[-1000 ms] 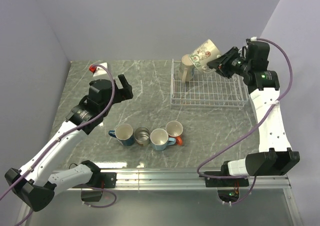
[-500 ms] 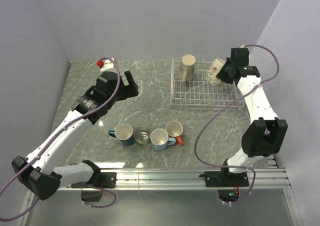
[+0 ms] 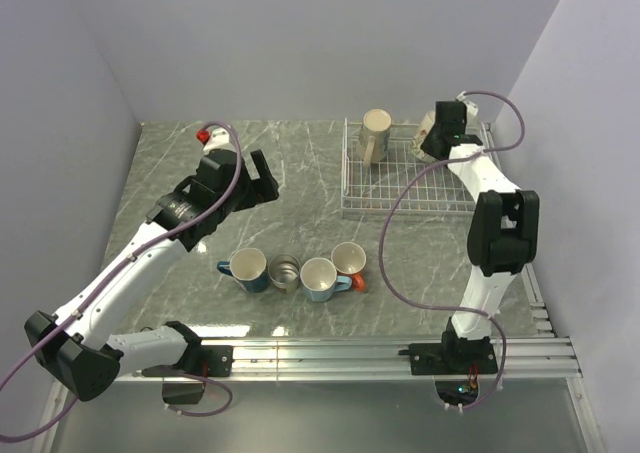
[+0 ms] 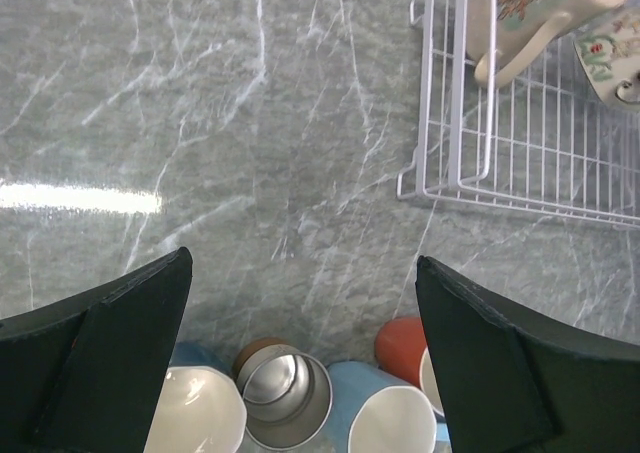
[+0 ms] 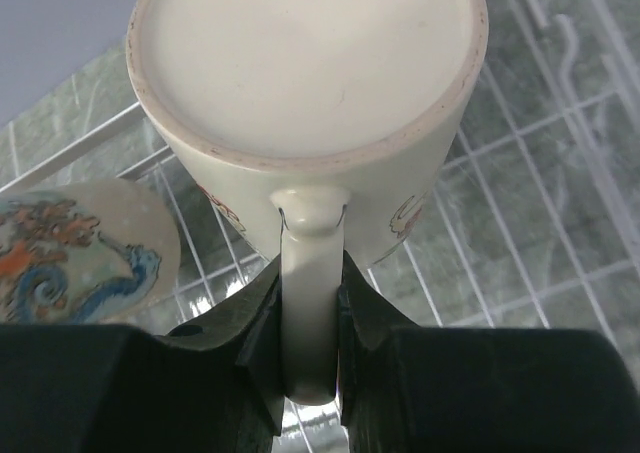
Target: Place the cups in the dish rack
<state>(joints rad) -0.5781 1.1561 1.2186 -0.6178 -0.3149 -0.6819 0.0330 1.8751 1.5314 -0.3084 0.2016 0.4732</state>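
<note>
Your right gripper (image 5: 310, 343): clamped on the white mug's (image 5: 300, 73) handle, base facing its wrist camera, at the dish rack's (image 3: 415, 205) far right corner. Your left gripper (image 3: 262, 178): jaws wide, left of the dish rack.

White-linked, black-jointed left arm (image 3: 120, 278) and right arm (image 3: 478, 173), each trailing a purple cable (image 3: 383, 258); left pincer (image 4: 302, 260) black.

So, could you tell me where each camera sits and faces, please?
Top external: above and behind the bases, looking down on the table; left arm and right arm both show.
Left wrist: on the left arm, facing down at the metallic mug and dish rack corner; the open left hand frames the bottom.
Right wrist: over the rack, close on the white mug, base up; the right hand pinches its handle.
Shared: cream mug, in all three.
</note>
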